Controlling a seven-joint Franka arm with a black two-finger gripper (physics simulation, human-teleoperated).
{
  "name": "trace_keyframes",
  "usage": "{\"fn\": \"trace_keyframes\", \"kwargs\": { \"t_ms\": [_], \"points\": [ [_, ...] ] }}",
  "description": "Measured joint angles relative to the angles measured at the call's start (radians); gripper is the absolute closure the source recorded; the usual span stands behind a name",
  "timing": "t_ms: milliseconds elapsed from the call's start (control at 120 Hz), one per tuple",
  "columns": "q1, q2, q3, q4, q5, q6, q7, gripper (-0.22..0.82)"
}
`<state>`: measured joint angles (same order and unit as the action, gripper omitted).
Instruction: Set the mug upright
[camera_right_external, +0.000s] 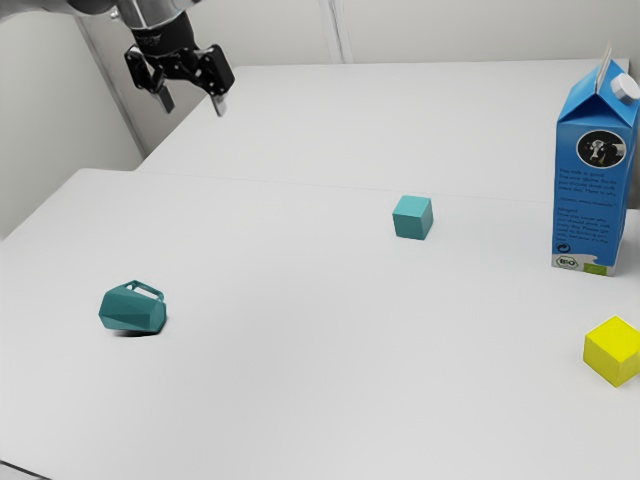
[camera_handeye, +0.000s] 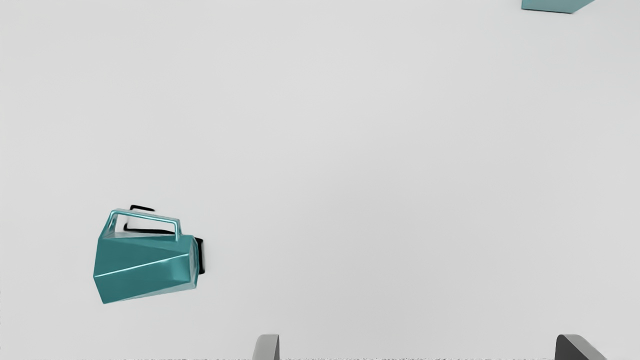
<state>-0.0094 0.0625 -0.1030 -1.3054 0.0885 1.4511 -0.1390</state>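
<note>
Yellow block: closest thing to the exterior camera along with the mug, honestly. It (camera_right_external: 612, 351) sits on the white table (camera_right_external: 300, 370) at the exterior view's right, partly cut off by the edge of the view.
Mug: so this is the one that matters, the teal mug (camera_right_external: 132, 310). It's lying on its side on the table, over at the exterior view's left, handle (camera_right_external: 146, 288) uppermost from where I'm standing. It's well apart from both blocks and the carton.
Milk carton: tall blue thing (camera_right_external: 588, 200), standing upright behind the yellow block. Cow picture on the front, white cap (camera_right_external: 625, 88) up top.
Small teal block: pretty much the mug's color. It (camera_right_external: 412, 218) is on the table between the mug and the carton, a bit farther back than either.
Gripper: black, up in the air toward the exterior view's left, well apart from the mug. The gripper (camera_right_external: 193, 107) is spread wide, fingertips pointing down.
Wrist view: fingers (camera_handeye: 267, 348) far apart, pale tabletop between them. The mug lies outside that gap, beyond one finger, handle on its side away from the fingertips.
Back wall: plain pale panels (camera_right_external: 480, 30) past the table's far edge.
</note>
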Motion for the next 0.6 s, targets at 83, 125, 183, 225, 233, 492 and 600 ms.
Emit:
{"fn": "trace_keyframes", "kwargs": {
  "t_ms": [83,125,183,225,233,492,600],
  "points": [
    [-0.018,-0.023,0.015,-0.032,0.004,0.012,0.009,0.00],
    [-0.019,-0.033,0.017,-0.054,0.006,0.025,0.013,0.00],
    [-0.027,-0.036,0.026,-0.084,0.004,0.042,0.018,0.00],
    [-0.066,-0.034,0.070,-0.120,-0.013,0.052,0.019,0.00],
    [-0.074,-0.033,0.081,-0.128,-0.019,0.054,0.019,0.00],
    [-0.024,0.026,0.449,-0.327,-0.269,0.155,0.140,0.00],
    [0.055,0.071,0.560,-0.394,-0.414,0.194,0.240,0.00]
  ]
}}
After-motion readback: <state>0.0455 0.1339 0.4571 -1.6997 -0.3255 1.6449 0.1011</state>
